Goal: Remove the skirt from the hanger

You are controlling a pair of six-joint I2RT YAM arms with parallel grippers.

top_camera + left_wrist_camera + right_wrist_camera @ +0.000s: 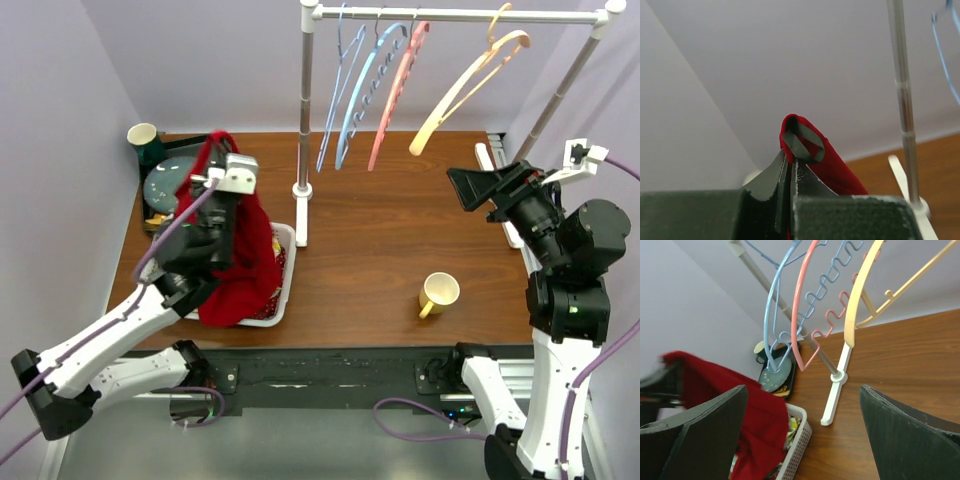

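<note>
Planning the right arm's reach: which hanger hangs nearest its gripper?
The pale yellow plastic hanger, rightmost on the white rail; the pink wavy hanger, light blue wavy hanger and thin blue wire hanger hang further left.

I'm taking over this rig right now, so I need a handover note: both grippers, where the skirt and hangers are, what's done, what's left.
Left gripper: jaws shut on the top of the red fabric skirt, holding it up over the white plastic basket.
Right gripper: jaws open, empty, hovering on the right.
Four plastic hangers hang bare on the white metal rail.
Done, apparently: the skirt is off the rail. No hanger shows in it, though folds could hide one.
Left: probably lower and release the skirt.
</note>
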